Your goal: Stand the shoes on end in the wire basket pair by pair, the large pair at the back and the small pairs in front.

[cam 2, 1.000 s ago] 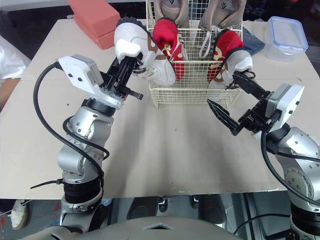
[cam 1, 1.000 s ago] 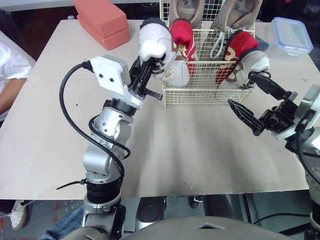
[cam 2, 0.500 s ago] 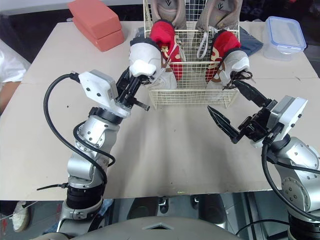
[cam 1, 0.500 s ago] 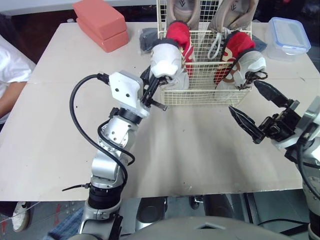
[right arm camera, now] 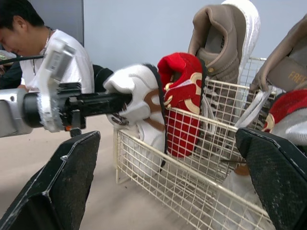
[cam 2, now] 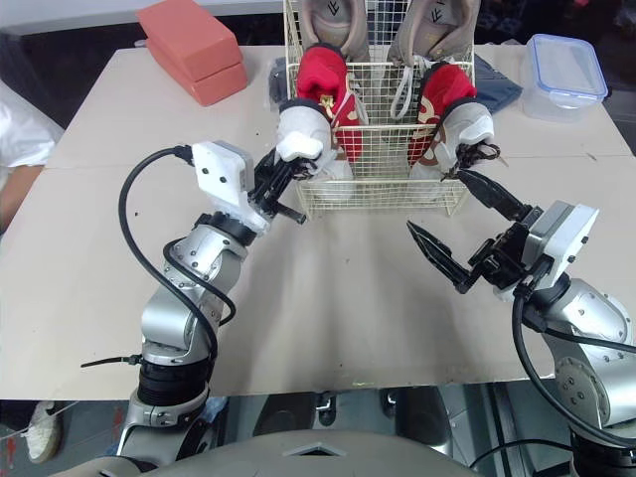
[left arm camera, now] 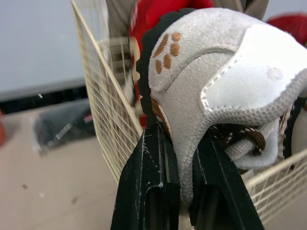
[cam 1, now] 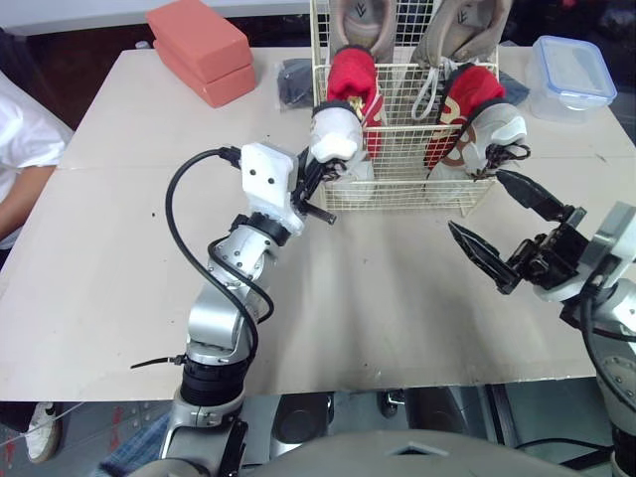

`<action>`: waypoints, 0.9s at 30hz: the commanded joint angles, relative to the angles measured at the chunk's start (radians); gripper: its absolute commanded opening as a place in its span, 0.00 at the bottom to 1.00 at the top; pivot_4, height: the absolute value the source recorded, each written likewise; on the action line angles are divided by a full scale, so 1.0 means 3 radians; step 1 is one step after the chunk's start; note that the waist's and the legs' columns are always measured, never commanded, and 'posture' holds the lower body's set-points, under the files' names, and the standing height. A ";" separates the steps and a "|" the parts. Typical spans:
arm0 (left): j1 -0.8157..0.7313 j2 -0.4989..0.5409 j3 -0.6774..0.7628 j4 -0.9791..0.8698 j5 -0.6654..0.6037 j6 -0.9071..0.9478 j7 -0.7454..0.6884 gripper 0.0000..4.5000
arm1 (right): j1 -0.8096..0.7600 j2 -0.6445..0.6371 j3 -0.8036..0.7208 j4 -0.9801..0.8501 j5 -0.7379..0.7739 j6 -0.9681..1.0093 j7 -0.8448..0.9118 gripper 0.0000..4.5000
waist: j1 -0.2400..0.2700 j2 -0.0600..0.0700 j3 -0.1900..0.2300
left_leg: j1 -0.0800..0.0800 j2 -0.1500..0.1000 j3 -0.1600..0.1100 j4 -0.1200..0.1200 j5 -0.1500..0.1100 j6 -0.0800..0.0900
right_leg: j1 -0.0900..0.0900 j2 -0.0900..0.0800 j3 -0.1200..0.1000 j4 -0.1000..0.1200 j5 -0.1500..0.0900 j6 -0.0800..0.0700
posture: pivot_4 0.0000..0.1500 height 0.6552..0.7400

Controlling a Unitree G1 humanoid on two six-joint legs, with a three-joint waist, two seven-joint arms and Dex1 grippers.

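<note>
The pale worktop [cam 1: 378,298] carries a wire basket [cam 1: 397,189] at its far middle. The large tan pair [cam 1: 363,25] stands on end along the basket's far side. In front, a small red-and-white pair [cam 1: 477,109] stands at the right and a red small shoe [cam 1: 353,75] at the left. A white-and-grey small shoe [cam 1: 333,134] is upright at the basket's near left corner, touching the red one, its lower end inside the wire. The left gripper [cam 1: 320,179] has its fingers clamped on this shoe, both against the thin edge of the soft upper. The shoe looks light, with padding that yields. A hold on the upper's edge seems safest, since loose laces could snag the mesh. The right gripper [cam 2: 434,199] hangs near the basket's right corner with its fingers wide apart and empty.
</note>
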 commanded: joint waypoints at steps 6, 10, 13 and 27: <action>0.0020 0.0072 -0.0030 0.0195 -0.0169 0.0547 -0.0195 0.35 | -0.0019 0.0040 -0.0018 -0.0003 -0.0033 -0.0142 0.0026 1.00 | 0.0006 0.0006 -0.0013 | 0.0001 0.0000 0.0000 -0.0001 0.0000 0.0000 | 0.0000 -0.0001 0.0000 -0.0001 0.0000 0.0000 | 1.00 0.36; 0.0032 0.0074 0.0059 0.0131 -0.0316 0.0612 -0.0265 0.78 | -0.0008 0.0042 -0.0019 0.0001 -0.0027 -0.0164 0.0032 1.00 | 0.0013 0.0007 -0.0016 | 0.0005 -0.0001 -0.0003 0.0001 0.0000 0.0000 | 0.0007 -0.0002 -0.0004 0.0000 0.0000 0.0000 | 1.00 0.36; 0.0147 0.0090 0.0106 0.0009 -0.0400 0.0491 -0.0354 0.99 | 0.0024 0.0046 -0.0038 0.0025 -0.0011 -0.0182 0.0069 1.00 | 0.0010 0.0009 -0.0017 | 0.0016 -0.0001 -0.0003 0.0000 0.0000 0.0000 | 0.0017 -0.0003 -0.0003 0.0000 0.0000 -0.0001 | 1.00 0.36; 0.1242 0.0757 0.0925 -0.0190 -0.1056 -0.0170 -0.1469 0.99 | 0.0286 -0.0306 -0.0524 0.1170 -0.0057 -0.0547 0.0953 1.00 | 0.0007 0.0005 -0.0009 | -0.0004 0.0000 0.0000 -0.0002 -0.0002 0.0003 | -0.0003 -0.0004 -0.0002 -0.0005 -0.0003 -0.0005 | 1.00 0.36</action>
